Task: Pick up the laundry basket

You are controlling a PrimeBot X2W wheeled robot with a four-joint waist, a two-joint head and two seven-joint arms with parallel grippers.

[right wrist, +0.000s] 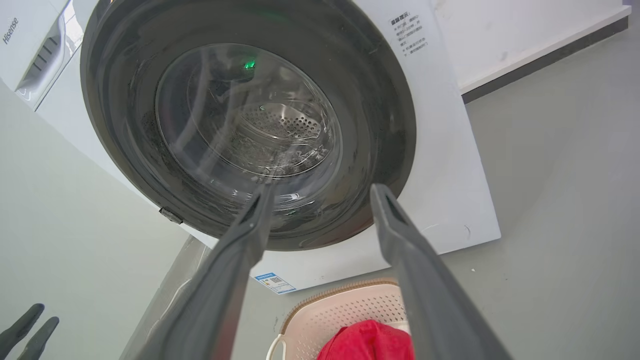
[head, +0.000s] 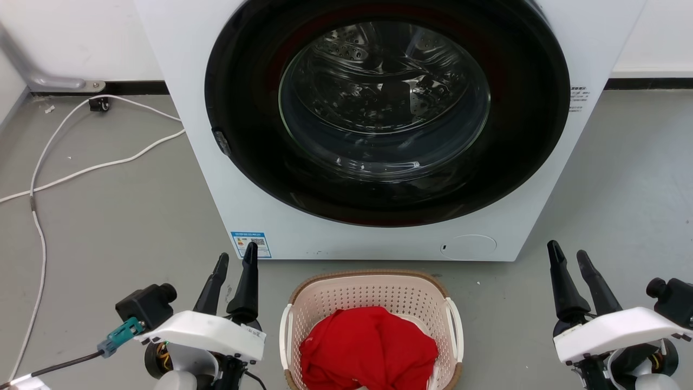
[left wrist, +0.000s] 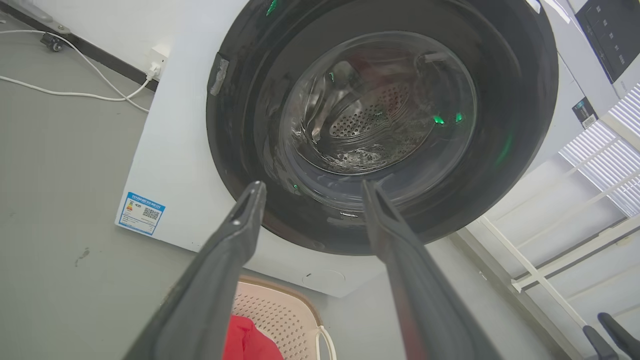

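1. Sitting on the grey floor (head: 108, 227) right in front of you, the laundry basket (head: 368, 295) is at the bottom centre of the head view, with its near end cut off by the frame edge.
2. Look inside: a red garment (head: 368, 346) lies bunched up and covers most of the basket's bottom. The perforated far wall stands bare above it.
3. The basket's brown far rim comes close to the foot of the washing machine (head: 243, 216), and a narrow strip of floor shows between the two.
4. Through the glass of the machine's round dark door (head: 384, 97) you see perforated metal drum.
5. Your left gripper (head: 237, 253) hovers just beside the basket's left side. Its jaws are spread, with nothing between them, and its fingers point at the machine.
6. Your right gripper (head: 567, 249) hangs further out, well apart from the basket's white right handle (head: 456, 330). Its jaws are spread too, and empty.
7. You've got bare floor on both sides of the basket. A white cable (head: 54, 179) snakes across the far left, well apart from the basket.
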